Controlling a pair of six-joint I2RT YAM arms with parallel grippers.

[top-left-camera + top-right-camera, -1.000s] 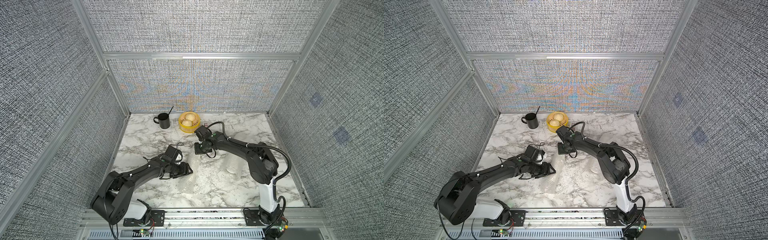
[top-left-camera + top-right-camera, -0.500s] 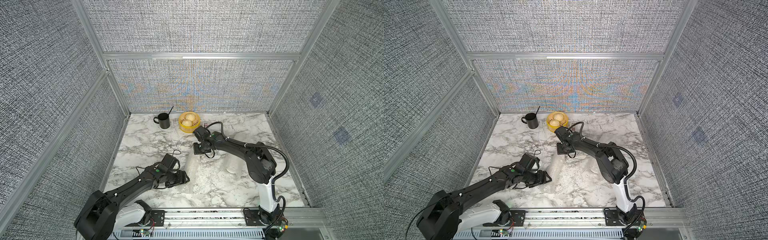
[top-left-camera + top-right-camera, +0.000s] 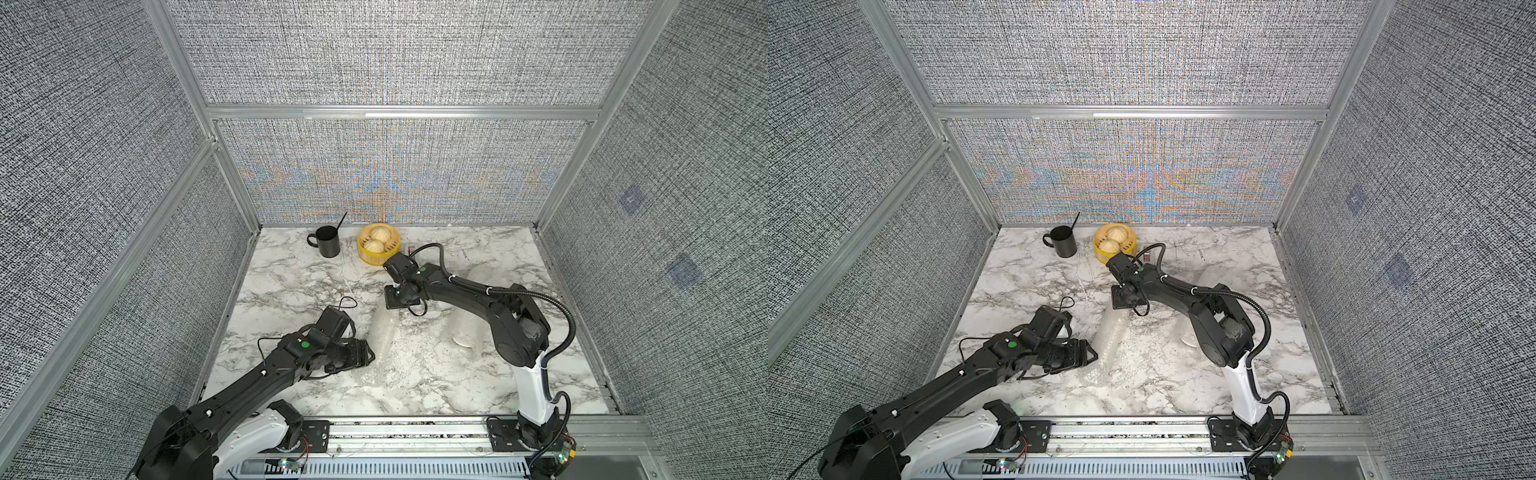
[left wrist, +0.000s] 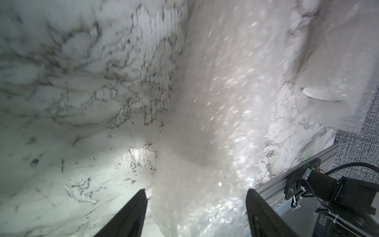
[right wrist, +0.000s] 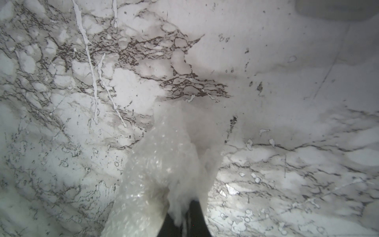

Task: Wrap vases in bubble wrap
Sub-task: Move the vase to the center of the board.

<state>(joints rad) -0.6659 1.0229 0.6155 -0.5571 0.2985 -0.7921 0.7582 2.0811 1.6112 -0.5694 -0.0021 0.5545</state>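
Observation:
A long roll of bubble wrap (image 3: 380, 336) lies in the middle of the marble table; whatever it holds is hidden. My left gripper (image 3: 369, 354) is at the roll's near end. In the left wrist view that gripper (image 4: 195, 191) is open, with the roll (image 4: 205, 123) between its spread fingers and not clamped. My right gripper (image 3: 395, 300) is at the roll's far end, shut on a bunched tail of bubble wrap (image 5: 164, 174). One of the vases (image 3: 463, 340) lies on its side at the right under more wrap, with its white end showing.
A black mug (image 3: 328, 246) with a stick in it and a yellow steamer basket (image 3: 378, 249) with two buns stand at the back. The right arm's elbow (image 3: 515, 328) hangs over the covered vase. A metal rail (image 3: 415, 428) runs along the front edge.
My left gripper has drawn back towards the front of the table along the roll and its jaws have spread wider. The right gripper has shifted slightly left, still shut on the wrap.

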